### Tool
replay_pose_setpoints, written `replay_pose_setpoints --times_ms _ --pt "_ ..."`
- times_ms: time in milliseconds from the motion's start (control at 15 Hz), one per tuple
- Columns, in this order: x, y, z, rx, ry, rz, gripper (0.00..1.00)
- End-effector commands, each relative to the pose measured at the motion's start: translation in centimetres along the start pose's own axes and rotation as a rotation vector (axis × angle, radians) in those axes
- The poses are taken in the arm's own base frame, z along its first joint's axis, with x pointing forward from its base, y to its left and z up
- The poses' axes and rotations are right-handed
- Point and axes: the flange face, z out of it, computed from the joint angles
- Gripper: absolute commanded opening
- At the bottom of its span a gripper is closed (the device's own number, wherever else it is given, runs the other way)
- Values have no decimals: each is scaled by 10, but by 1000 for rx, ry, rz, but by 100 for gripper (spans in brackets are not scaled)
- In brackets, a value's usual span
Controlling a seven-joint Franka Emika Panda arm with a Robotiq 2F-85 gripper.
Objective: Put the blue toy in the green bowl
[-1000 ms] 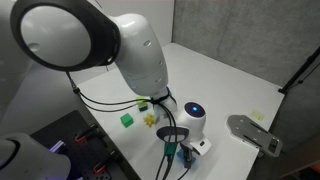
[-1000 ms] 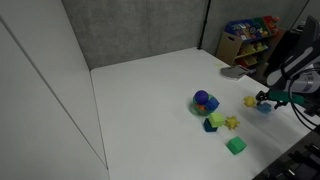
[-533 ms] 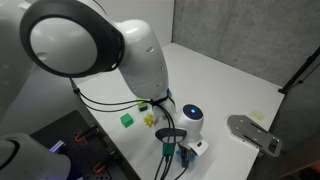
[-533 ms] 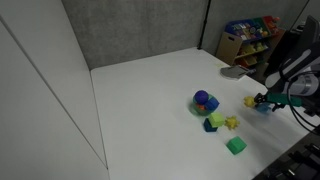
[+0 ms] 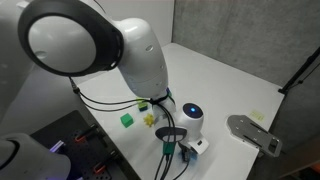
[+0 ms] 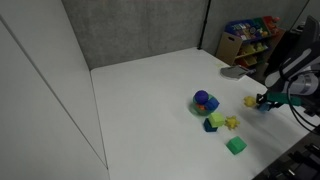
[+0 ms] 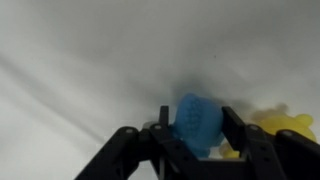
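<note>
The blue toy [image 7: 200,125] sits between my pincer's [image 7: 197,115] two fingers [image 7: 165,122], low on the white worktop [image 7: 80,60]. My pincer is narrowed around it, with the fingers close on either flank. I cannot tell whether the pads are already pressing. It looks to me like hard, lumpy plastic: light, stiff, not fragile, but smooth enough to twist out of a shallow pinch. I would take it across its flatter sides, near the middle, and avoid the bumps. A yellow toy [image 7: 285,125] lies just outside one finger and could get nudged. The green bowl [image 6: 205,100] stands well apart from my pincer, beyond that yellow piece.
</note>
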Motion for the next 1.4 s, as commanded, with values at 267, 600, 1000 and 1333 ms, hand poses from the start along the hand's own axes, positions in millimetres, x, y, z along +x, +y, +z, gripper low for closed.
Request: replay_pose_setpoints --times_ms 267,600,1000,1333 --pt "-14 -21 -51 25 48 -50 16" --pt "-46 -75 -104 67 88 -167 10" --pt "-84 -130 -162 132 141 -306 10" --pt "-78 -134 -142 123 127 -272 35"
